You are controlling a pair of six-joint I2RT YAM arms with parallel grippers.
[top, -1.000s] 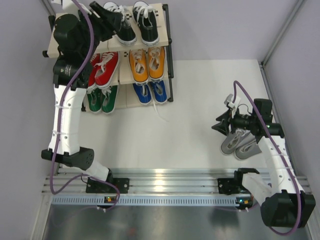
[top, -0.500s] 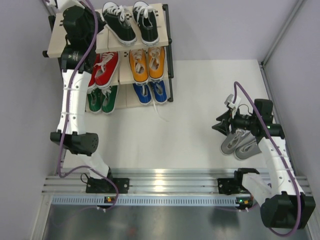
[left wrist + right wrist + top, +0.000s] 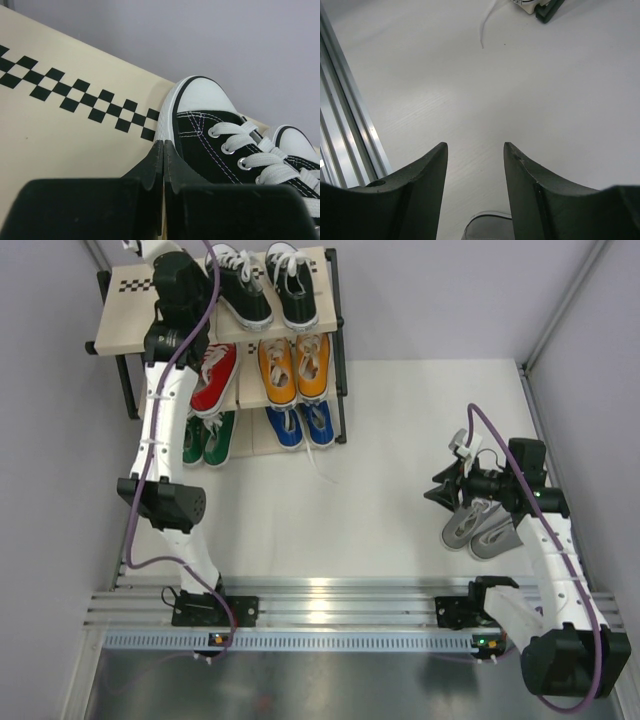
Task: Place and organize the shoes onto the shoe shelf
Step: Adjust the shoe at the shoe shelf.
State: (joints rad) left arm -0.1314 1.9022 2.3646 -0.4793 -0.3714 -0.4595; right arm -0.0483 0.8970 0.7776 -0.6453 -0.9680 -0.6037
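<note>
**On the desk's right side: grey pair unshelved, right pincer poised over it**

On the desk (image 3: 400, 410), well apart from the shoe shelf (image 3: 112, 332), we find the grey sneakers (image 3: 478, 528) lying side by side, the only pair not racked. Their long axis runs diagonally across the overhead view; the arm hides enough that we cannot tell which end is the toe. The right pincer (image 3: 441, 491) hovers just over their near-shelf end, jaws about half apart and holding nothing; its own camera shows only a grey sliver between the fingers. The right arm is plainly the nearer one.

The left pincer (image 3: 163, 145) is pressed fully shut and empty, resting low over the shelf's top board beside the toe of a black sneaker (image 3: 215, 145); we cannot confirm contact.

Shelf occupancy:
- the black pair (image 3: 260, 290) on top
- the red pair (image 3: 210, 380) and the orange pair (image 3: 295, 365) in the middle
- the green pair (image 3: 205, 440) and the blue pair (image 3: 300, 425) at the bottom

The bare stretch of top board with its checkered strip (image 3: 75, 92) is, in our judgement, the vacant bay.

Obstructions noted: the left arm reaches across that bay, and a loose lace (image 3: 325, 465) trails from the blue pair onto the desk.
</note>
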